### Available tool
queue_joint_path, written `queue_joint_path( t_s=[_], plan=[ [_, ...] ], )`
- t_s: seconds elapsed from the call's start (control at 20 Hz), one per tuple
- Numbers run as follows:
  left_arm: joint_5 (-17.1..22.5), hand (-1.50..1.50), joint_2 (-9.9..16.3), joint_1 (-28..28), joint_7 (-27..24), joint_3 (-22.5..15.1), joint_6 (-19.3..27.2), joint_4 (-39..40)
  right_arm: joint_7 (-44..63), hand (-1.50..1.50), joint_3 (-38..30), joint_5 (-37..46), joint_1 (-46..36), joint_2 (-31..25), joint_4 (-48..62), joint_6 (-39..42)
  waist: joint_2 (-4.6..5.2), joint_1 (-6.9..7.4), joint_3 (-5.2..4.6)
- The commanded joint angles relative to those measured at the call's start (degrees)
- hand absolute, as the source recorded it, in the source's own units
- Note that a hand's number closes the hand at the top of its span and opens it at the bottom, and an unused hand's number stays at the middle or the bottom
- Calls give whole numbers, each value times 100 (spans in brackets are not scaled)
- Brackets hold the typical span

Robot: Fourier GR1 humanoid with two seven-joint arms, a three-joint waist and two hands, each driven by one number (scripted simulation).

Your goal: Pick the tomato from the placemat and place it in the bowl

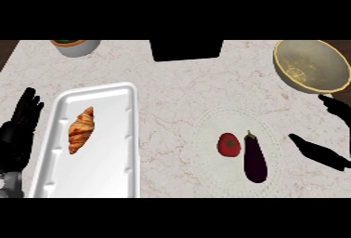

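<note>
Nearest me, my left hand [19, 128] rests at the left edge beside a white tray [109, 158], fingers straight and relaxed, holding nothing. On that tray lies a croissant [81, 129]. My right hand [322, 153] enters from the right edge, fingers spread wide and empty, just beside the pale round placemat [212, 123]. I see the tomato [229, 144] on the placemat: red, glossy, round, with a small green stem spot, just left of a dark eggplant [255, 158]. Farther back on the bench [178, 88] sits the bowl [313, 65], and a grey pot [75, 46] at far left.
</note>
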Motion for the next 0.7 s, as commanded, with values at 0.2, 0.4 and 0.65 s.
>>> queue_joint_path(
  t_s=[0.2, 0.4, 0.65],
  plan=[
    [-38, 0, 92, -134, -10, 10, -220, 49, 1153, -150, 1364, 2567, 2274, 840, -1859, -1290, 56, 257, 9],
    [-113, 0, -57, -445, 247, -53, -190, 50, 2446, -150, 1629, 3626, 2585, 1055, -3091, -687, 85, 420, 18],
    [-174, 0, -102, -828, 328, 38, -494, 325, 3334, -150, 1380, 3802, 1539, 1026, -3486, 823, 108, 527, 27]
  ],
)
